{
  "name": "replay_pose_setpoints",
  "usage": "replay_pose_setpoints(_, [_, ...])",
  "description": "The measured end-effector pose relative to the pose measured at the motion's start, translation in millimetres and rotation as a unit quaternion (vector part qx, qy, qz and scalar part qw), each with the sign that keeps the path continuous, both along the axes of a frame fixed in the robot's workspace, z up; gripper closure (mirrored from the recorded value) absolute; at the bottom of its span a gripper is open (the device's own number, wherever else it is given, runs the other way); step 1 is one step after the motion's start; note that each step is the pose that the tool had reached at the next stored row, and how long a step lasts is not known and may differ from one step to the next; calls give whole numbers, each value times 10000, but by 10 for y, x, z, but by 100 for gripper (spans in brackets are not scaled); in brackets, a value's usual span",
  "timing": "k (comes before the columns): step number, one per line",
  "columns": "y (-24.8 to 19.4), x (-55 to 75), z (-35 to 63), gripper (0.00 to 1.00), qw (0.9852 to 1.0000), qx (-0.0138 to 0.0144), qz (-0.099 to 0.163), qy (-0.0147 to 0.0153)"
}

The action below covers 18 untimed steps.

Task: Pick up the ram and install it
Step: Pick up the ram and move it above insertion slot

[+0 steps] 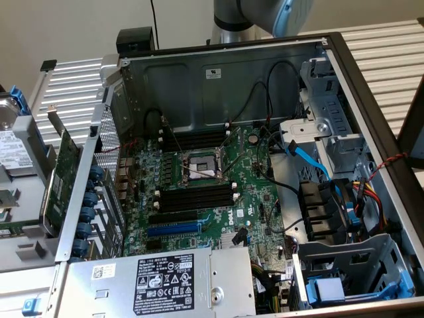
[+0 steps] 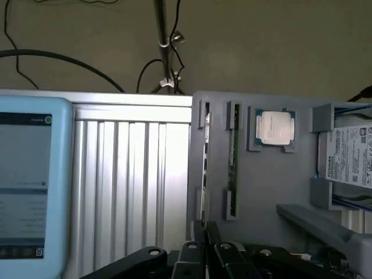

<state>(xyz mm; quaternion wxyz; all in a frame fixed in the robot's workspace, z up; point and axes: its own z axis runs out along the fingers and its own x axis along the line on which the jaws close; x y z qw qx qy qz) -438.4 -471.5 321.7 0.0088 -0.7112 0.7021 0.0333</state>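
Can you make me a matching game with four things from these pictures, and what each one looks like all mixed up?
Things:
1. ram
2. processor chip
3. flat cable
4. memory slots

Looks:
A. black with white end clips
B. bright blue
C. shiny silver square
D. thin dark green stick standing on its edge in the grey holder

Right pairs: 1-D, 2-C, 3-B, 4-A.
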Motion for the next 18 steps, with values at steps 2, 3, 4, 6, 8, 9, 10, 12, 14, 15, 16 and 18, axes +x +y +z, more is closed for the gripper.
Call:
replay_pose_setpoints(2, [-20,70,90,87,10000,0,0,0])
replay_pose_setpoints(3, [-30,107,135,87,10000,1,1,0])
replay_pose_setpoints(4, [-41,145,181,87,10000,2,1,0])
replay_pose_setpoints(6, [-61,220,273,87,10000,5,0,0])
replay_pose_setpoints(8, [-80,298,364,87,10000,8,0,0])
replay_pose_setpoints(9, [-89,336,408,87,10000,11,0,0])
replay_pose_setpoints(10, [-98,374,453,87,10000,12,1,0])
replay_pose_setpoints(12, [-115,450,544,87,10000,16,0,0])
replay_pose_setpoints(14, [-134,530,638,87,10000,21,0,0])
replay_pose_setpoints(15, [-143,568,682,87,10000,24,0,0])
replay_pose_setpoints(16, [-152,606,729,87,10000,27,1,0])
replay_pose_setpoints(18, [-165,681,819,87,10000,33,0,0])
